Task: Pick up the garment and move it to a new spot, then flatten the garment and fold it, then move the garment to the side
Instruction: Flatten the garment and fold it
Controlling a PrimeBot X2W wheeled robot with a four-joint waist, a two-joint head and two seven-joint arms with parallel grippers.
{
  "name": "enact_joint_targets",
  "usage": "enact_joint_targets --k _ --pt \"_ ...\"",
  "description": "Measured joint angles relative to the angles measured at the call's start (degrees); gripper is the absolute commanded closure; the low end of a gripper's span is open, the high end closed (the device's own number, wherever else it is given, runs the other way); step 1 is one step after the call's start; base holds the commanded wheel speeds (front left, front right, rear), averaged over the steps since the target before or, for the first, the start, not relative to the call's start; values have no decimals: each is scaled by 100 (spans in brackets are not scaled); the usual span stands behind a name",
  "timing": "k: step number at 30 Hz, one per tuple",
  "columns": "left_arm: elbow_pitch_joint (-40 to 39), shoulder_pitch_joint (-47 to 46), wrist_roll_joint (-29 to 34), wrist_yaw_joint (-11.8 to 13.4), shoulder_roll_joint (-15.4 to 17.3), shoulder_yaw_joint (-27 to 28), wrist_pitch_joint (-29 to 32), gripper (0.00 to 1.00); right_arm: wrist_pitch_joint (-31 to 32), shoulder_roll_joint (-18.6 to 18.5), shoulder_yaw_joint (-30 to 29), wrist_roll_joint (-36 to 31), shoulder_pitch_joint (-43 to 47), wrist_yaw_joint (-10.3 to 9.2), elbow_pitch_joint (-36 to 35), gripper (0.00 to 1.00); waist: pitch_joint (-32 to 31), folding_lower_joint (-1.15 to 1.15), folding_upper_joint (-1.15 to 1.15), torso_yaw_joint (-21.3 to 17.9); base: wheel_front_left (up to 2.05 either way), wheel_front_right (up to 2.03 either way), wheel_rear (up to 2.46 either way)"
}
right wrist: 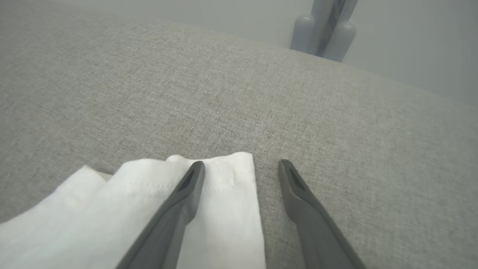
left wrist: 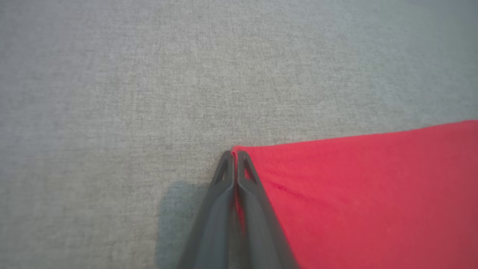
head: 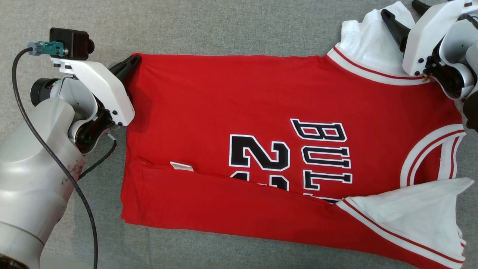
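Dark tapered fingers of the left gripper [left wrist: 235, 158] pinch shut on one hem corner of the red knit jersey [head: 209, 104], which lies flat, lower edge folded over, on grey woven cloth [head: 224, 26]. At the jersey's shoulder end, the right gripper [right wrist: 242, 164] gapes wide, one finger over the white sleeve [right wrist: 224, 209].

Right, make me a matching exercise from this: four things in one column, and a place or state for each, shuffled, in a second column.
Things
1. left jaws
2. right jaws
3. label
4. near sleeve

Places and states
A. open, one finger over white cloth, the other over the grey surface
B. small and white, lying on the red shirt beside a fold
C. shut on a red corner
D. white with red-striped trim, at the lower right of the head view

Pairs: 1-C, 2-A, 3-B, 4-D
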Motion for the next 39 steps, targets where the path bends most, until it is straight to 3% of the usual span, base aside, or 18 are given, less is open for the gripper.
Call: enact_joint_targets --k 1,2,3,4,5,15,29,39 --pt "11 -8 -36 -1 -3 -24 -31 100 21 1 38 45 -23 0 14 0 10 0 0 6 0 0 0" --pt "24 -24 -59 -1 -5 -48 -36 100 24 2 79 90 -41 0 24 6 18 0 0 11 0 0 0" --pt "38 -43 -87 -1 -7 -70 -45 100 30 2 127 140 -57 0 34 54 22 0 0 12 0 0 0" --pt "56 -63 -100 -1 -7 -98 -60 100 38 1 181 177 -69 1 37 80 24 0 0 12 0 0 0" --pt "73 -77 -123 -1 -8 -122 -70 100 38 3 229 210 -82 1 35 100 24 0 0 10 0 0 0" --pt "242 -101 -294 -1 3 -337 -283 100 -141 -60 694 477 -112 2 14 100 -79 0 0 -63 0 0 0" --pt "592 -98 -368 7 13 -561 -1069 100 -1491 -225 1016 541 148 1 -87 100 -518 0 0 -248 0 0 0" --pt "765 77 152 8 107 -1093 -1848 100 -2007 -359 1118 328 570 1 -492 100 -867 0 0 -389 0 0 0"
